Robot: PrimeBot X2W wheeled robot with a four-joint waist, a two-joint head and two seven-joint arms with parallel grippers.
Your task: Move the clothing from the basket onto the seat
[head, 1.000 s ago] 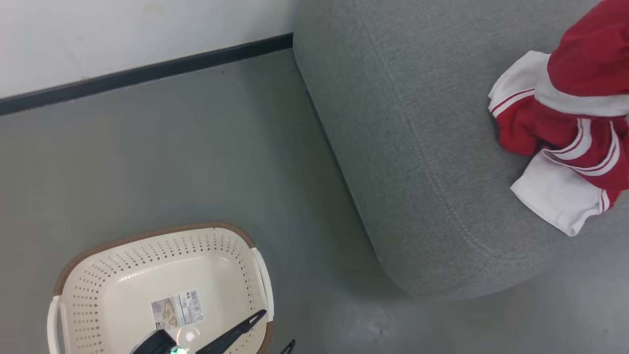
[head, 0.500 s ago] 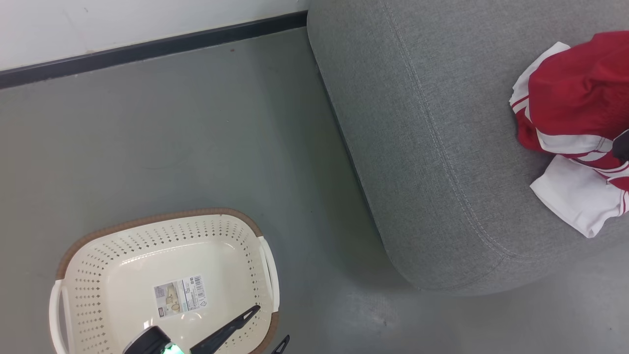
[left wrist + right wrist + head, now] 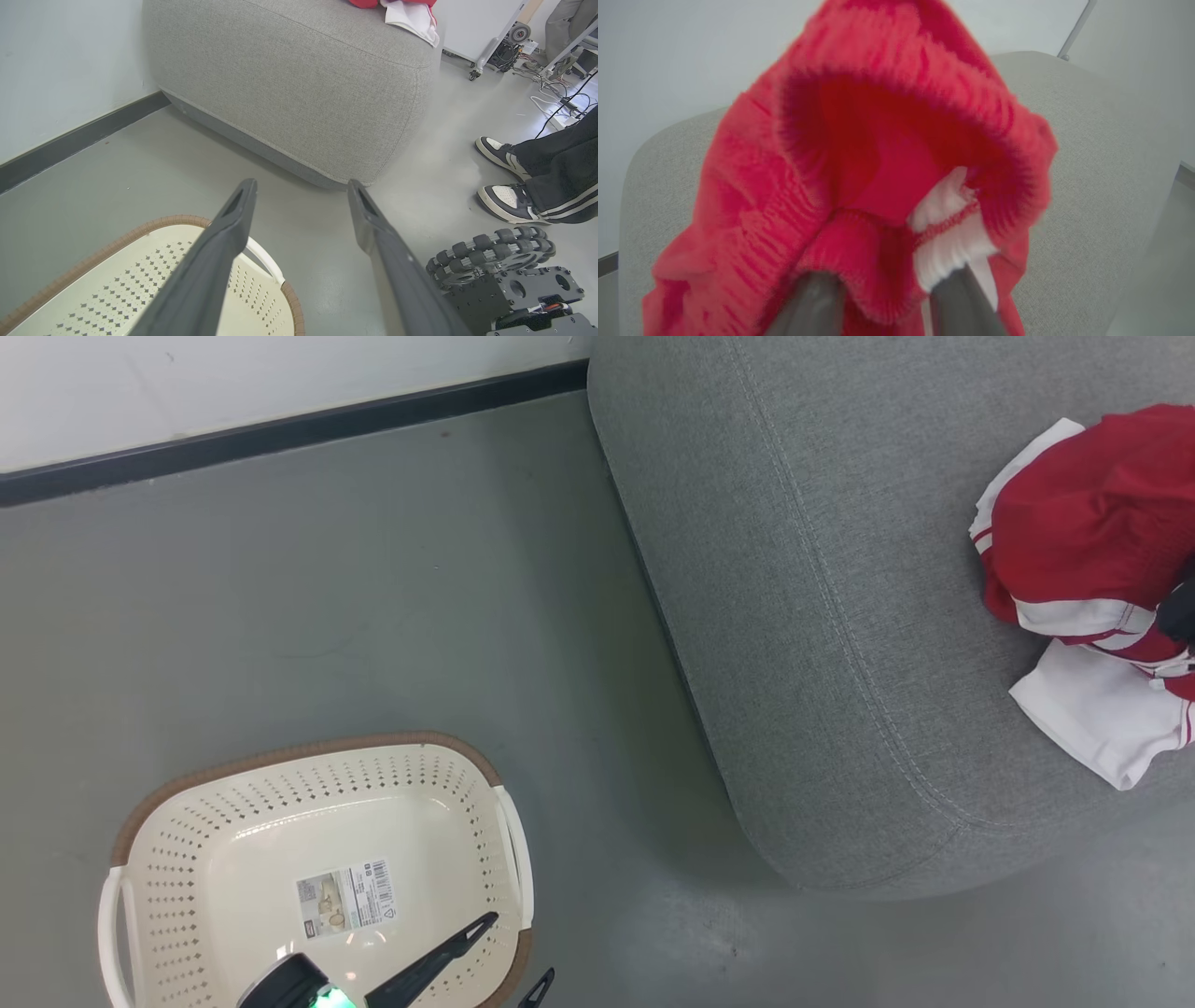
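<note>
Since a second ago the red clothing (image 3: 1074,523) has sunk from a hanging bundle into a heap on the seat (image 3: 840,616). Judged from that, the step is the release: part the right fingers (image 3: 812,303) fully, then lift straight up so no fabric snags and drags off the seat. Nearest, the left fingers (image 3: 224,252) are spread wide and empty above the bare basket (image 3: 308,754), on the floor (image 3: 373,569) apart from the seat's corner. Farther, over the seat, the right fingers stand slightly apart with red fabric bunched between them; whether they grip it cannot be told.
</note>
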